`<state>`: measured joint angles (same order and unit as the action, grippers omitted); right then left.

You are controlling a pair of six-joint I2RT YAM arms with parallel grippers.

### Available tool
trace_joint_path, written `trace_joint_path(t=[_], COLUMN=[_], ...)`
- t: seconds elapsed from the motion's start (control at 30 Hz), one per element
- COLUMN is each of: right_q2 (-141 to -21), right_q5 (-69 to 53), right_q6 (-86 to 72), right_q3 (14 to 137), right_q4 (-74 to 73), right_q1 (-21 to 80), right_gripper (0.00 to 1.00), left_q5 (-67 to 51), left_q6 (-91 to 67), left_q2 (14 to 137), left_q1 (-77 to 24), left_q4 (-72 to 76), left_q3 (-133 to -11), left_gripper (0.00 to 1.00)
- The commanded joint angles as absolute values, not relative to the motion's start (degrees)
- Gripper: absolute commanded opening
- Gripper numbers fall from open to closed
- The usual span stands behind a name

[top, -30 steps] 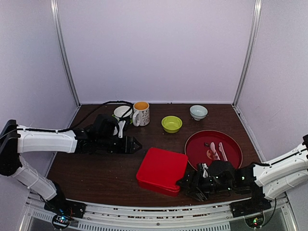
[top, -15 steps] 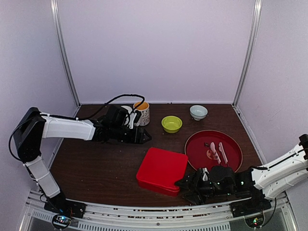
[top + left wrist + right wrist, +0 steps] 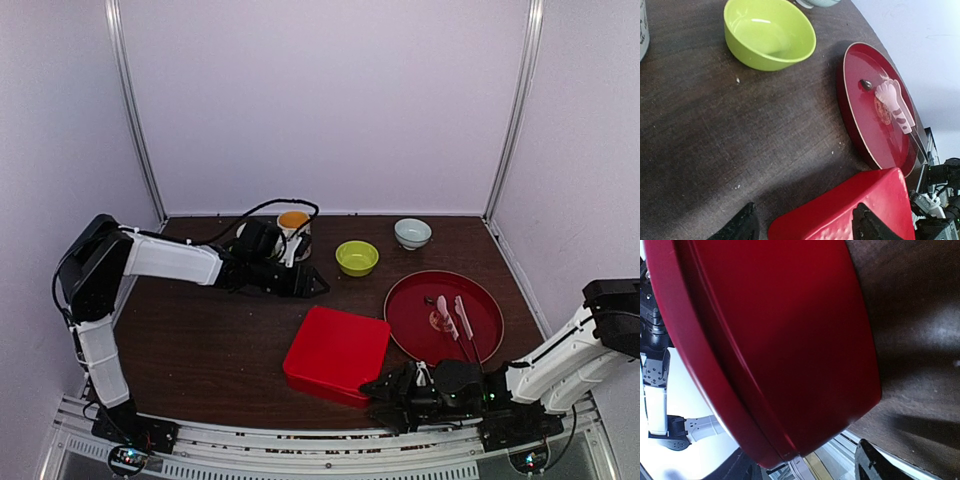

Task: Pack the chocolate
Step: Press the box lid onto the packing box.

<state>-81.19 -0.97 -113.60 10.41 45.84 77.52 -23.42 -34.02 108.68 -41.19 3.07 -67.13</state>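
One small dark chocolate [image 3: 866, 84] lies on the round red plate [image 3: 865, 120], next to the pink tongs [image 3: 893, 98]; from above it is only a dark speck [image 3: 428, 299]. A closed red box [image 3: 337, 352] sits on the table to the left of the plate [image 3: 410, 310]. My left gripper [image 3: 320, 285] hovers open over the table behind the box [image 3: 855, 210], with nothing between its fingers [image 3: 742, 227]. My right gripper [image 3: 373, 385] is low at the box's near right corner. It is open, and the box's side wall [image 3: 770, 330] fills its view.
A green bowl [image 3: 357, 257], a white-blue bowl [image 3: 412, 233] and a mug [image 3: 293, 230] with an orange inside stand along the back. The table's front rail [image 3: 300, 440] is just below the right gripper.
My left arm has swung slightly right, just behind the box. The right gripper has stayed at the box's near corner.
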Motion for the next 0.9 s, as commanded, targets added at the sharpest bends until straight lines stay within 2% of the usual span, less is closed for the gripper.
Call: trace_joint_path(t=[0.0,0.13,0.37,0.53,0.87], right_q2=[-84.45,-86.79,-88.75,-90.14,-96.81], right_q5=[1.64,1.82,0.43,-2.34,-5.62], right_q6=[-113.71,-113.37,-110.24,-108.23,-107.50], right_q3=[9.82,9.60,8.87,9.67,9.64], right_q4=[53.08,56.57,60.04,59.66,66.39], right_q1=[76.87,76.22,73.21,70.95,68.69], right_gripper=[0.67,0.65,0.68,0.63,0.55], left_q5=[-28.01,-29.61,-35.19,-37.63,-41.18], left_q6=[-32.44,-32.31,-32.11,-31.25,-30.59], left_q2=[111.11,112.93,117.38,118.86,119.78], left_q1=[-40.78,-40.78,-40.78,-40.86,-42.52], left_q4=[5.62,5.54,4.99,3.69,4.09], left_q3=[-68.72,-69.39,-72.07,-73.30,-71.46], left_gripper=[0.66,0.65,0.59,0.57,0.46])
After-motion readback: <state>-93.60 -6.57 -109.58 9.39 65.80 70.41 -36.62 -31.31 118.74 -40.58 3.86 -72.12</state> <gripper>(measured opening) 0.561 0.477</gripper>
